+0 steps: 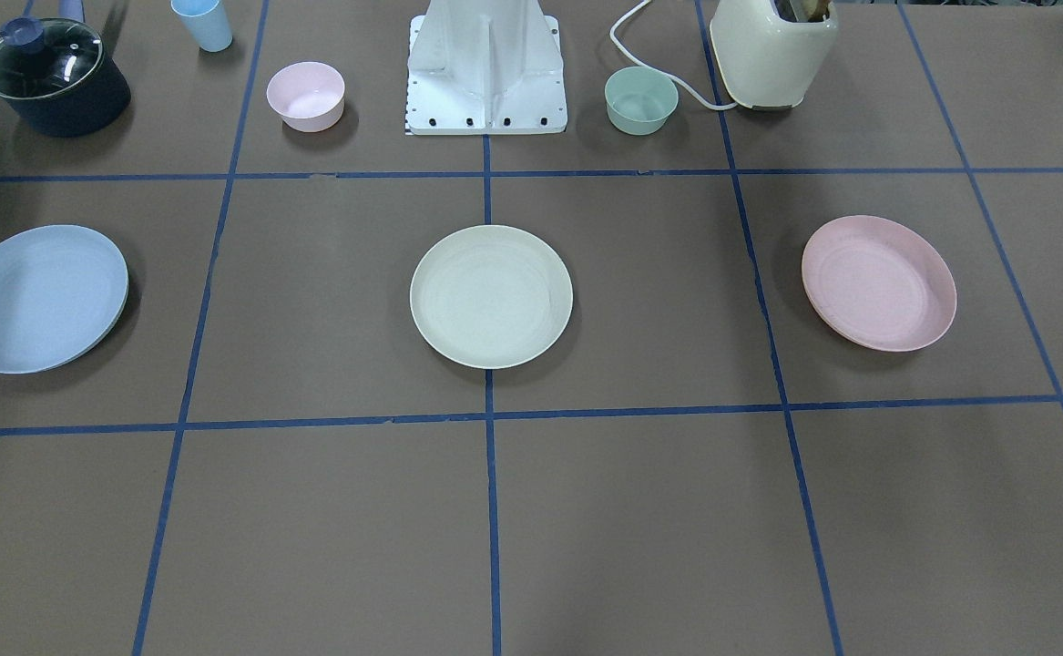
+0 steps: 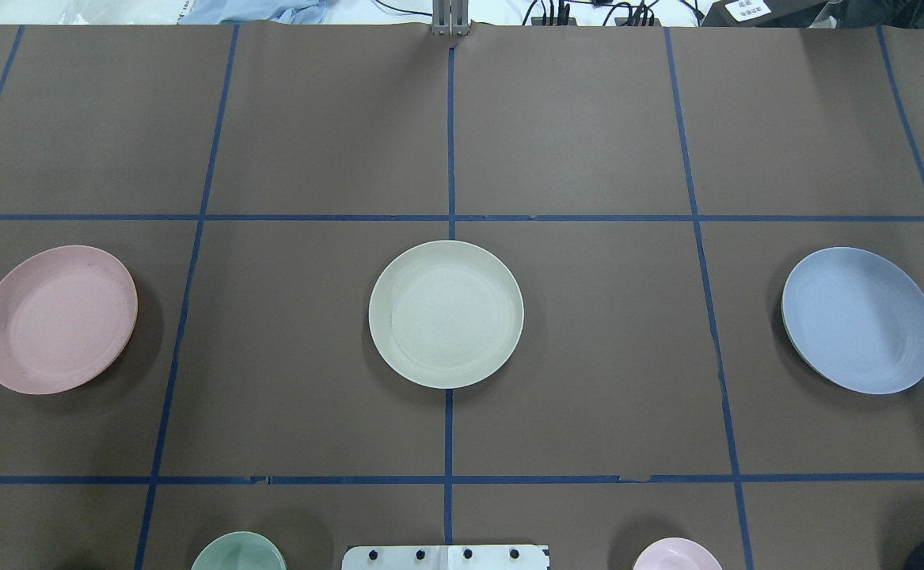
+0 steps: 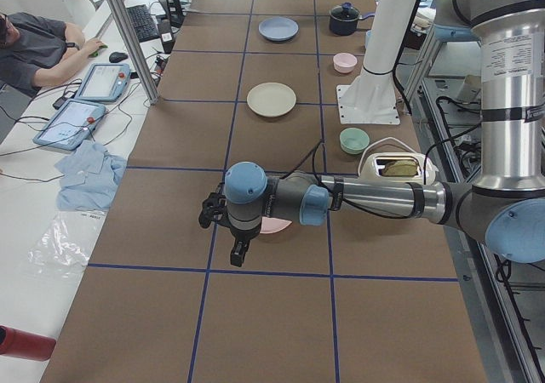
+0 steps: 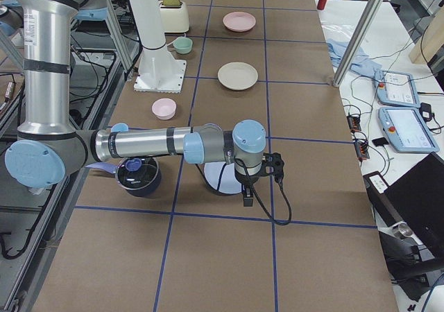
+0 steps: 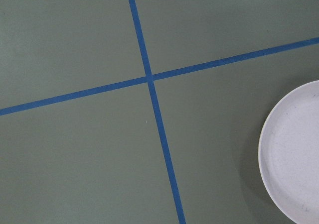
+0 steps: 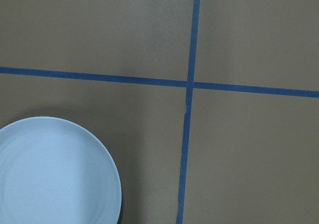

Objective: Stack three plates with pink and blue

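Three plates lie apart in a row on the brown table: the pink plate [image 2: 56,318] on my left, the cream-green plate [image 2: 446,313] in the middle, the light blue plate [image 2: 859,320] on my right. My left gripper [image 3: 238,254] hovers above the table just beyond the pink plate [image 5: 294,154]. My right gripper [image 4: 248,195] hovers just beyond the blue plate [image 6: 55,171]. Both grippers show only in the side views, and both are open. Neither touches a plate.
Near my base [image 1: 485,68] stand a lidded dark pot [image 1: 53,77], a light blue cup [image 1: 203,23], a small pink bowl [image 1: 305,96], a mint bowl [image 1: 641,100] and a cream toaster [image 1: 772,50]. An operator [image 3: 34,51] sits beside the table.
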### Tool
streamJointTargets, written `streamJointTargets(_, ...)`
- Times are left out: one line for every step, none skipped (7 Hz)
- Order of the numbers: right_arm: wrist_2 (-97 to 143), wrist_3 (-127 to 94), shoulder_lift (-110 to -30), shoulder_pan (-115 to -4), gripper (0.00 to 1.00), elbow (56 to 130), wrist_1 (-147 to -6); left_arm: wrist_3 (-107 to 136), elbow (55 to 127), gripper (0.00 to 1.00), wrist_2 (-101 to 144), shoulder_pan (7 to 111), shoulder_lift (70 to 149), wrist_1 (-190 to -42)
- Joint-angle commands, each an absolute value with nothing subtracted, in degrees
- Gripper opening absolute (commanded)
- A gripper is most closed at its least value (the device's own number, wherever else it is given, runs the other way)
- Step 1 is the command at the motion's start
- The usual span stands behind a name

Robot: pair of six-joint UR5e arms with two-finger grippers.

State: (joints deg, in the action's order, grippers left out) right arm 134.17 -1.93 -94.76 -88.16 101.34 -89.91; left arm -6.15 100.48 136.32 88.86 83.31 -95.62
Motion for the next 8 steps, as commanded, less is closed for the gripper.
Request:
streamJointTargets(134.1,-1.9,-94.7,-88.2,1.00,101.4,-89.9,-6.2,101.2,1.00,136.3,88.9,83.2,-96.3)
streamJointTargets(134.2,-1.9,-94.7,-88.2,1.00,101.4,-89.9,-6.2,101.3,1.00,136.3,88.9,83.1,-97.5)
streamJointTargets(134.2,-1.9,-94.7,-88.2,1.00,101.4,-89.9,-6.2,102.7,1.00,136.3,88.8,83.1,-97.6)
streamJointTargets(134.2,-1.9,-94.7,-88.2,1.00,101.5,-89.9,-6.6,103.2,1.00,136.3,88.7,82.9,-100.1)
streamJointTargets(134.2,-2.0,-94.7,-88.2,1.00,101.5,-89.9,-7.0,103.2,1.00,136.4,88.7,81.7,-105.1)
streamJointTargets(134.3,-2.0,-94.6,-88.2,1.00,101.5,-89.9,-6.9,102.6,1.00,136.3,88.7,81.9,-109.9)
streamJointTargets(134.2,-1.9,-94.3,-88.2,1.00,101.5,-88.2,-6.9,103.0,1.00,136.4,88.7,81.8,-114.7)
streamJointTargets(134.3,-1.8,-94.7,-88.2,1.00,101.3,-82.9,-6.3,102.1,1.00,136.3,88.5,83.5,-120.4)
